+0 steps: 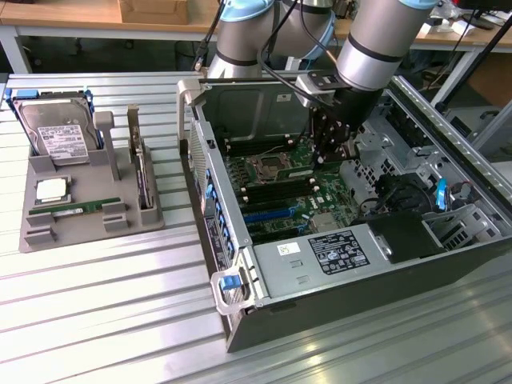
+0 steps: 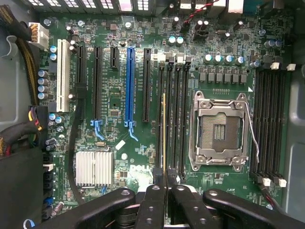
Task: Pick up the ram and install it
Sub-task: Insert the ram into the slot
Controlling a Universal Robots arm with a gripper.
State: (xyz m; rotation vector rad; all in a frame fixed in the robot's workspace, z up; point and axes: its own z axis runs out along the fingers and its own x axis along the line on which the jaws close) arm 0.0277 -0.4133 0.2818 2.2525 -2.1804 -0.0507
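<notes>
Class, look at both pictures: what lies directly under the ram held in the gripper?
The gripper is shut on the ram, seen edge-on. Under it lies a row of black memory slots on the motherboard, beside the empty processor socket. The slot directly beneath is covered by the ram.

Hard drive (image 1: 54, 132), open computer case (image 1: 352, 264)

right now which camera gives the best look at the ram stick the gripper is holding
The wrist view. There the ram shows edge-on as a thin line running from the gripper, which is shut on it, over the memory slots beside the empty processor socket. In the exterior view the gripper hangs inside the computer case and the stick shows only as a small green strip.
</notes>
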